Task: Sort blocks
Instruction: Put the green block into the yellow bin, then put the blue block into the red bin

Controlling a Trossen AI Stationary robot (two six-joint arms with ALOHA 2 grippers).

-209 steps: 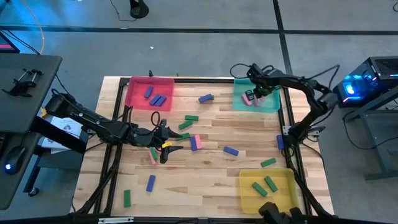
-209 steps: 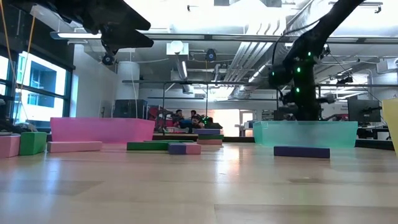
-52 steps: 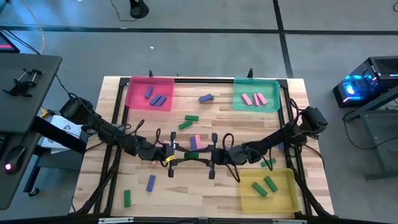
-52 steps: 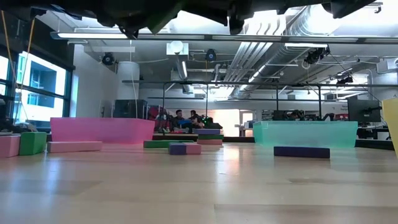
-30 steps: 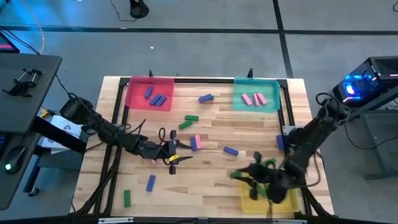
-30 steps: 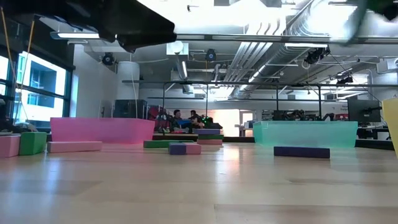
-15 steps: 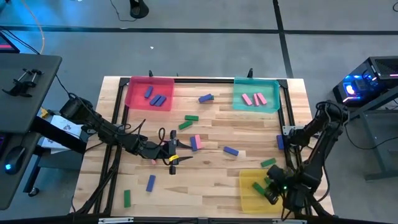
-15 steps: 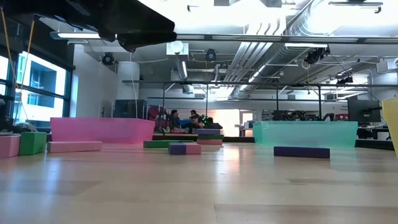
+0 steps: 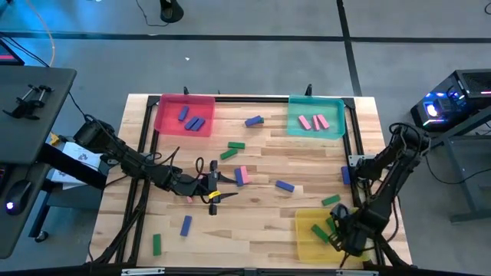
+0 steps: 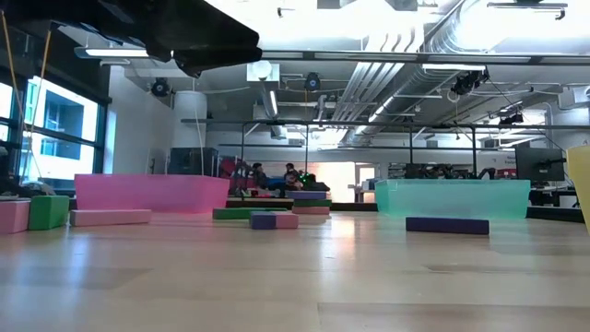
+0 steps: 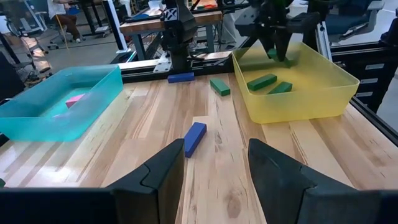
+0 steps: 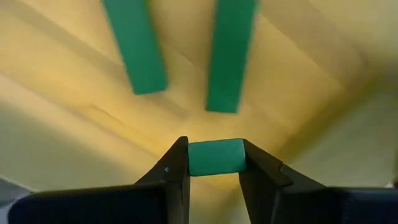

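My right gripper [image 9: 338,231] hangs over the yellow tray [image 9: 302,247] at the near right, fingers pointing down, shut on a green block [image 12: 214,157]. Two more green blocks [image 12: 134,43] lie on the tray floor below it. In the left wrist view, that gripper [image 11: 275,48] stands over the same tray [image 11: 323,93]. My left gripper [image 9: 215,188] waits open and holds nothing, left of the table's middle. A pink and a blue block [image 9: 242,175] lie just beyond it. My right gripper pinches the green block between its two fingers, one on each opposite side [image 12: 191,158]. The fingers come from above, pointing down. The block is lifted clear above the yellow tray's floor.
The pink tray [image 9: 163,123] at the far left holds blue-purple blocks, and the teal tray [image 9: 294,126] at the far right holds pink ones. Loose blocks lie across the wood, among them blue [image 9: 285,185], green [image 9: 331,200], blue [image 9: 186,225] and green [image 9: 156,244].
My right gripper has moved from the teal tray to over the yellow tray, taking hold of the green block on the way. It has risen a little and tipped and rolled until its fingers point down. The block stays in the hold.
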